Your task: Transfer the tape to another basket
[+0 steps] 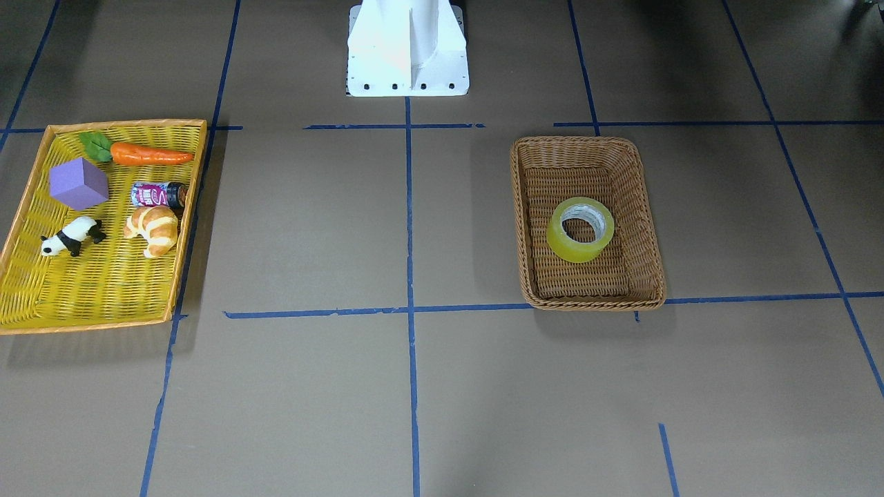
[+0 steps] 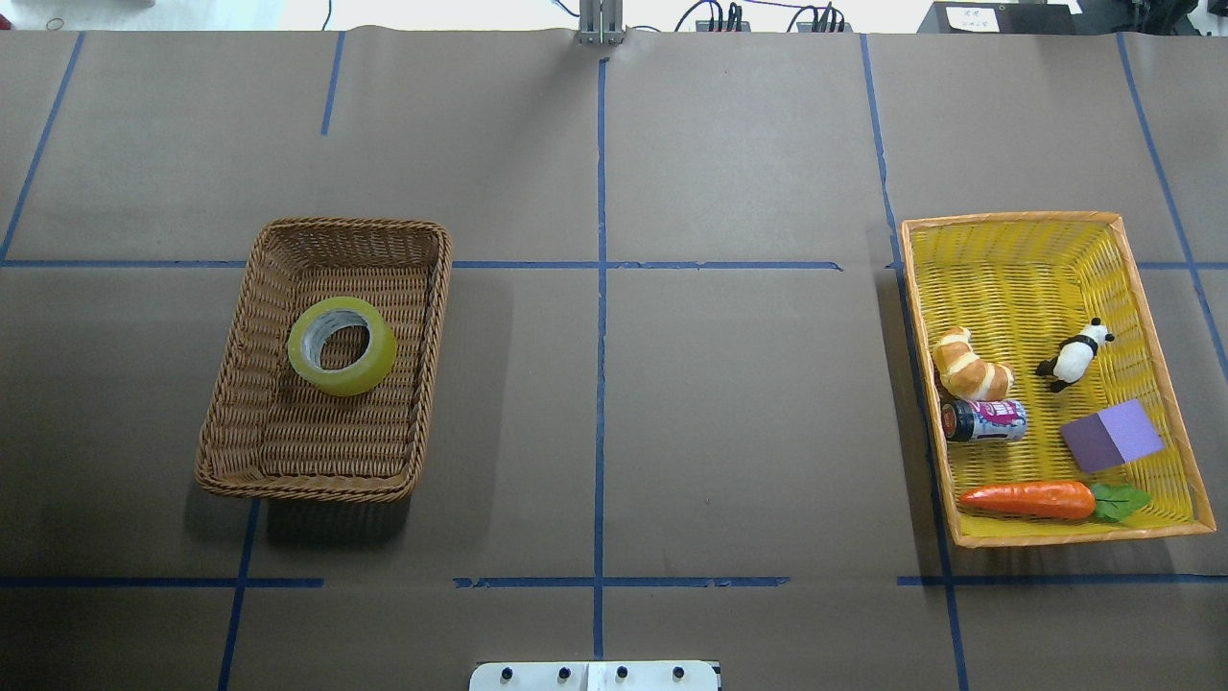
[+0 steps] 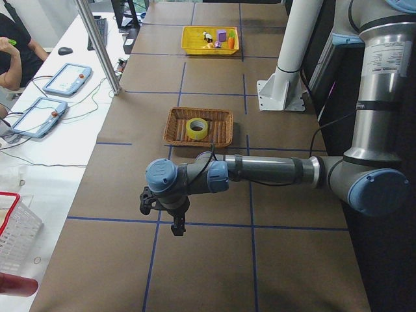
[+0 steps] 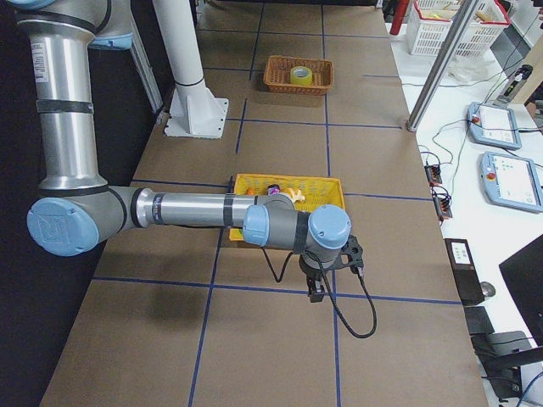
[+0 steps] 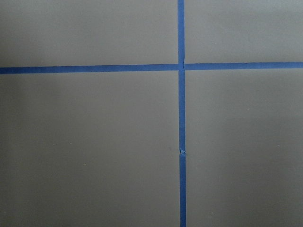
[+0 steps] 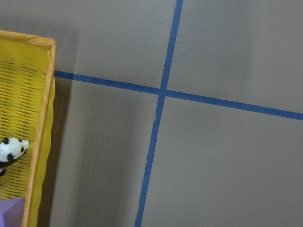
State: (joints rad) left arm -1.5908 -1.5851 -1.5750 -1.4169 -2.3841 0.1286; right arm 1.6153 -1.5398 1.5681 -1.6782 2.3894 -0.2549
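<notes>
The yellow-green tape roll lies flat inside the deep brown wicker basket, a little off centre. Both also show in the overhead view, the tape in the basket. My left gripper shows only in the exterior left view. It hangs over bare table well away from the basket, and it is open. My right gripper shows only in the exterior right view, just outside the yellow tray. It is open too. Nothing shows in either one.
The shallow yellow tray with an orange rim holds a croissant, a panda, a can, a purple cube and a carrot. The white robot base stands at the table's middle edge. Blue tape lines grid the brown table.
</notes>
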